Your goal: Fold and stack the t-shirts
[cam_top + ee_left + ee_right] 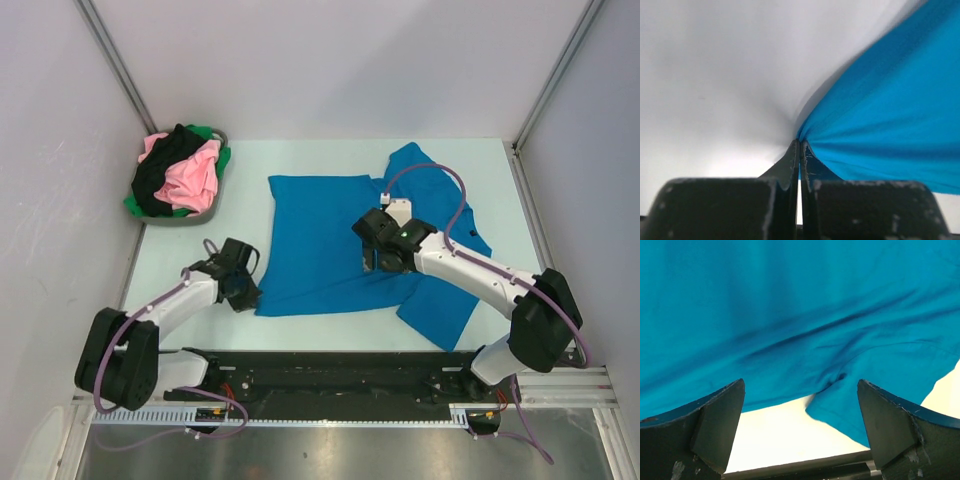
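Observation:
The bright blue t-shirt (325, 245) lies partly spread on the pale table, its right side rumpled under my right arm. My left gripper (243, 291) is shut on the shirt's near-left corner; in the left wrist view the fingertips (793, 152) pinch blue cloth (890, 110) between them. My right gripper (372, 264) hangs open over the shirt; in the right wrist view (800, 390) its jaws stand wide apart above the blue cloth (790, 315), holding nothing. Pink (195, 175), black (160, 175) and green (222, 155) shirts lie piled in the basket.
The round grey basket (217, 212) stands at the table's far left corner. Grey walls close in the left, back and right. The black rail (330, 370) of the arm bases runs along the near edge.

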